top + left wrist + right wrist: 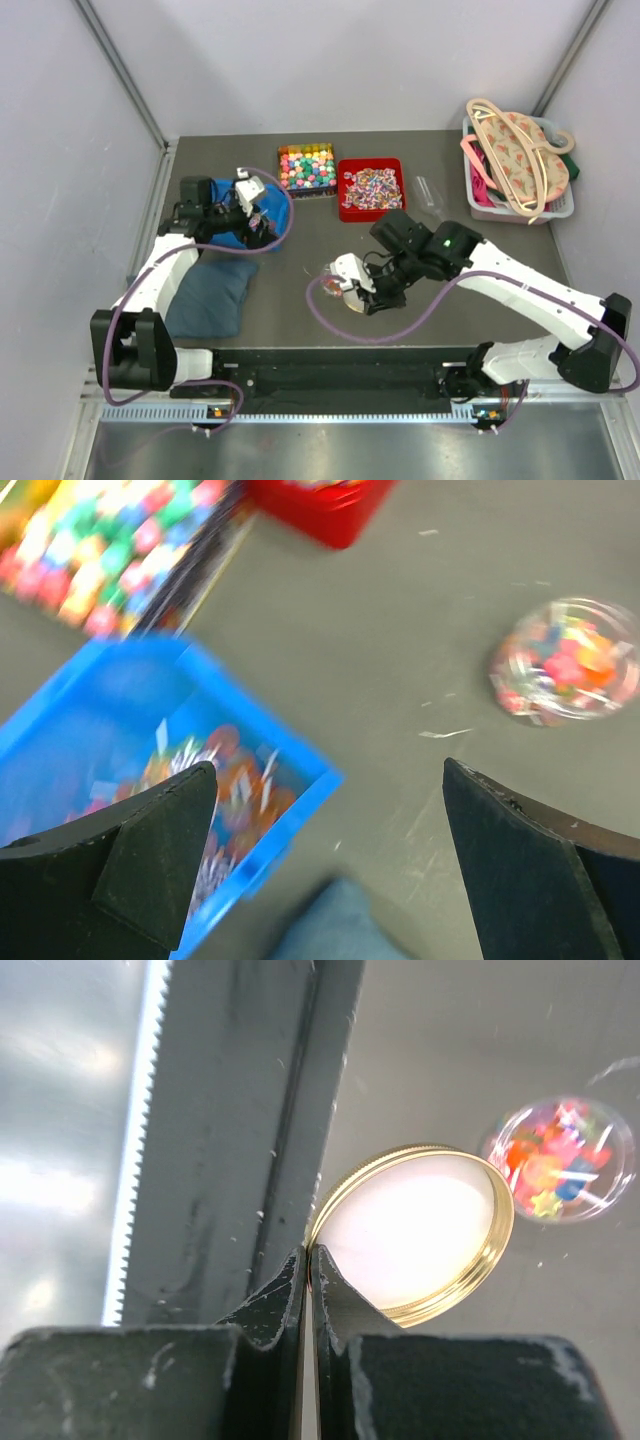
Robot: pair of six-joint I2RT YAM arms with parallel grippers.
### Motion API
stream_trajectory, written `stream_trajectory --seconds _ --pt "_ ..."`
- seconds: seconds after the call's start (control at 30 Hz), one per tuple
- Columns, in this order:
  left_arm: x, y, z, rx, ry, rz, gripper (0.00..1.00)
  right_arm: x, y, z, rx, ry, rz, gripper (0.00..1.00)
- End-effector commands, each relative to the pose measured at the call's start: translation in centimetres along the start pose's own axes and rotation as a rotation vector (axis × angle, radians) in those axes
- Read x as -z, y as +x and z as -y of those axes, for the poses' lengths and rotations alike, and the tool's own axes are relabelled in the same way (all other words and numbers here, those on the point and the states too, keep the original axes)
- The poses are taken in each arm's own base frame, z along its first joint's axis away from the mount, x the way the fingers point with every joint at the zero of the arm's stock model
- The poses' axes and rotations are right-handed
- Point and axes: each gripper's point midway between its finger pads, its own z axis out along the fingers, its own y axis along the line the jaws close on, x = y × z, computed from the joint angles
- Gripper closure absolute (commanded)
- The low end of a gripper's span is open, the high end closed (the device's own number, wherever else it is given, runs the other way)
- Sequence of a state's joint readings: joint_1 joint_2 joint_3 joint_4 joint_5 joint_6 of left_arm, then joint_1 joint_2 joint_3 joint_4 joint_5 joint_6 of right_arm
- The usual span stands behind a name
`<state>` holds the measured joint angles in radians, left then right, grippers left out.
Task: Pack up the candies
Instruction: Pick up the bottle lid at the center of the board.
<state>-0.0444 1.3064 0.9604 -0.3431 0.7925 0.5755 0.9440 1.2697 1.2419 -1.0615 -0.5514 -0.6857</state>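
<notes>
On your grey bench (300,280), right tool (310,1257) pinching round gold-rimmed cream lid (410,1235) by its rim, left tool (328,770) wide open above blue plastic bin (90,700) of wrapped candies (235,765)

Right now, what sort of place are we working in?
Probably a robot test cell, not a home: plain grey panel walls box in a dark table, two arms are bolted at its edge, and candies sit staged in trays.

On the table (300,240), upper centre of the top view: cube candies (306,166) in left tray (306,194), wrapped candies (371,186) in right tray (366,217), side by side. Basket (558,208) upper right. Bin (222,240) left, cushion (208,298) below it. Jar (333,277) centre, lid (410,1230) just beside.
</notes>
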Motion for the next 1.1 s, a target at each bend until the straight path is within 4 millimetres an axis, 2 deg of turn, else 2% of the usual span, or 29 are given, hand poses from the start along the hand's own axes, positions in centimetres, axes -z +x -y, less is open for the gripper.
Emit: stream_trajectory --seconds 0.0,0.2,0.27,0.3,0.33,0.47,0.6,0.77,1.0,1.07 --pt "-0.2 -2.8 4.1 -0.247 0.189 0.142 0.01 3.4 -3.4 -2.8 0.009 -0.154 0.129 1.0" --pt "0.2 -5.2 7.7 -0.405 0.316 0.26 0.01 3.9 -5.5 -2.6 -0.008 -0.243 0.195 1.0" --pt "0.8 -5.0 9.7 -0.44 0.415 0.297 0.01 3.9 -6.1 -2.3 -0.02 -0.266 0.216 1.0" --pt "0.9 -5.6 10.2 -0.523 0.436 0.327 0.01 4.2 -6.5 -2.1 -0.023 -0.282 0.249 1.0" --pt "1.1 -5.3 11.2 -0.491 0.481 0.325 0.01 4.8 -6.9 -2.2 -0.032 -0.297 0.265 1.0" --pt "1.4 -5.4 13.4 -0.521 0.547 0.331 0.01 5.8 -7.7 -0.9 -0.065 -0.327 0.317 1.0" --pt "1.9 -6.5 14.6 -0.56 0.596 0.363 0.01 5.5 -8.1 0.4 -0.081 -0.343 0.331 1.0" --pt "2.2 -7.4 15.9 -0.567 0.643 0.382 0.01 5.4 -9.2 1.0 -0.082 -0.375 0.363 1.0" --pt "1.9 -7.6 17.0 -0.571 0.693 0.386 0.01 4.7 -9.7 1.8 -0.106 -0.425 0.37 1.0" --pt "1.9 -7.9 17.4 -0.573 0.709 0.39 0.04 4.2 -9.7 2.2 -0.113 -0.439 0.366 1.0"
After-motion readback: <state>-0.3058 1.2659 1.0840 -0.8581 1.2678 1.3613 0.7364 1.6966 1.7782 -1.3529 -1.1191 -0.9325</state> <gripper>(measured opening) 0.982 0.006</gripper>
